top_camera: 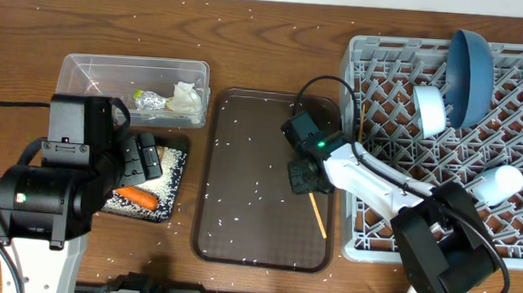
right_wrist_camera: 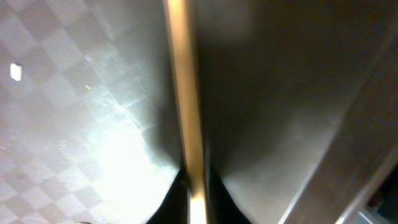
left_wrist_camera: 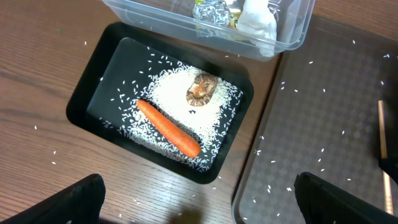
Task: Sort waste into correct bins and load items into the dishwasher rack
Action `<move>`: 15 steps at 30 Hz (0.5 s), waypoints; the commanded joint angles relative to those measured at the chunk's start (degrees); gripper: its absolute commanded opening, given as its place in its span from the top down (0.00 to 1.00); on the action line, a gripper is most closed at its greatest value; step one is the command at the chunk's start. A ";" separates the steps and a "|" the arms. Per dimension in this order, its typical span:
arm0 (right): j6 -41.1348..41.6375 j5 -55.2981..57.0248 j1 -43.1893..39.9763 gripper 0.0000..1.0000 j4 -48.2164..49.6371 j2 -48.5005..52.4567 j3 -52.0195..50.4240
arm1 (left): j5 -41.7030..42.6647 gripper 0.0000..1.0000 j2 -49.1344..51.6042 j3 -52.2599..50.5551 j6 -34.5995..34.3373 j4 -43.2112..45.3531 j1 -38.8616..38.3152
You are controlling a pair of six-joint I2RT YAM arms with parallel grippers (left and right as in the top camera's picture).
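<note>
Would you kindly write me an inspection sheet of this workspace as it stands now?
Surface: wooden table, speckled with stray grains.
Job's things: carrot and brown lump on rice grains in black tray; napkin and wrapper in clear tub; blue plate and pale cup in dishwasher rack.
Clutter: brown serving tray.
Grippers: left gripper open near black tray; right gripper closed on chopstick.
Cables: black cable loops above right gripper.
Surroundings: nothing seen.
</note>
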 commanded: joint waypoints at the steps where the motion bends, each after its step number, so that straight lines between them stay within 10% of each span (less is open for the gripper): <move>1: -2.27 0.07 0.46 0.99 0.17 0.81 -1.14 | -0.70 0.02 0.04 1.05 -0.28 -0.20 0.33; 15: -7.78 2.84 -5.09 0.99 -14.21 -20.13 12.87 | -0.70 0.02 0.04 1.05 -0.28 -0.20 0.35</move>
